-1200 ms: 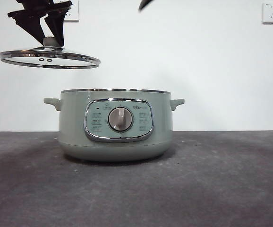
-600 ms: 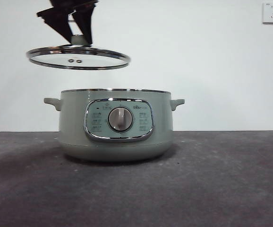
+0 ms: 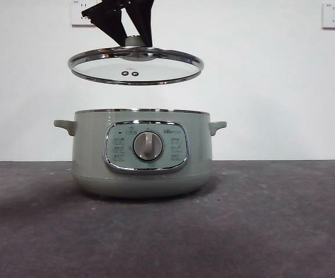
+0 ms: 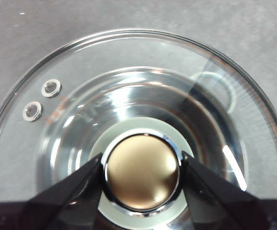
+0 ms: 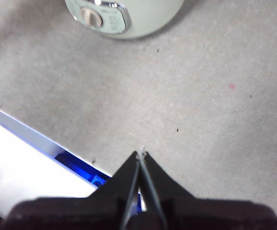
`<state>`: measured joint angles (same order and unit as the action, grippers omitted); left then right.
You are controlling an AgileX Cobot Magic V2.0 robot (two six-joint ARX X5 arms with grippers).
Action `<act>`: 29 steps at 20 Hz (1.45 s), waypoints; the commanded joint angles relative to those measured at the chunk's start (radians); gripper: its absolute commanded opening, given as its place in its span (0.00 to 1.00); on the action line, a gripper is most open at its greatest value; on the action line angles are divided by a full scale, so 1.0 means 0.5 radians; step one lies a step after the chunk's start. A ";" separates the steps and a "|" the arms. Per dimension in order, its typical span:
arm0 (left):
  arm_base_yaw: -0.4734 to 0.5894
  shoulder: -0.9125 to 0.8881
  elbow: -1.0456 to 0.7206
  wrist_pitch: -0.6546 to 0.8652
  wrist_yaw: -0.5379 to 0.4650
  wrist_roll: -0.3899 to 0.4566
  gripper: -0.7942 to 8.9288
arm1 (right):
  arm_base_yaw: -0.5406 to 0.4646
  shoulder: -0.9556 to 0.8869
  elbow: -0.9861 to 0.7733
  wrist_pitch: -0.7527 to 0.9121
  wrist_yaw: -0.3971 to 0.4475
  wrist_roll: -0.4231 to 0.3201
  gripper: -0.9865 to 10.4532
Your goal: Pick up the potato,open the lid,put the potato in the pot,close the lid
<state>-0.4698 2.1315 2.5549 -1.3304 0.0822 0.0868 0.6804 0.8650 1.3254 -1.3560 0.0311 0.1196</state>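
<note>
The sage-green pot [image 3: 141, 153] stands in the middle of the table, its dial panel facing the front camera. The glass lid [image 3: 135, 65] hangs level above the pot, a clear gap below it, slightly left of centred. My left gripper [image 3: 134, 35] is shut on the lid's knob [image 4: 142, 172]; through the glass the left wrist view shows the pot's rim and one handle [image 4: 215, 86]. My right gripper [image 5: 141, 154] is shut and empty, away from the pot over the table's front edge. The pot also shows in the right wrist view [image 5: 124, 17]. The potato is out of view.
The grey table [image 3: 272, 220] spreads around the pot. A white wall with two sockets [image 3: 334, 15] is behind. The right wrist view shows the table's edge [image 5: 42, 143] with blue and white beyond it.
My left gripper has carried the lid to the right and slightly up, from left of the pot to above it. The dark arm tip at the top has left the view.
</note>
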 commanded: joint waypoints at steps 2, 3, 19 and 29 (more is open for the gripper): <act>-0.032 0.003 0.008 0.027 0.007 -0.084 0.07 | 0.002 -0.065 -0.014 -0.052 -0.010 0.034 0.07; -0.037 0.014 0.008 0.027 0.005 -0.101 0.07 | 0.002 -0.079 -0.014 -0.052 -0.010 0.048 0.07; -0.069 0.124 -0.284 0.042 -0.150 -0.105 0.07 | 0.002 -0.143 -0.014 -0.052 -0.048 0.076 0.07; -0.070 0.124 -0.440 0.240 -0.127 -0.105 0.07 | 0.002 -0.143 -0.014 -0.052 -0.047 0.073 0.07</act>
<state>-0.5034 2.1727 2.3447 -1.2240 0.0143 0.0402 0.6804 0.7952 1.3254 -1.3560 0.0097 0.1463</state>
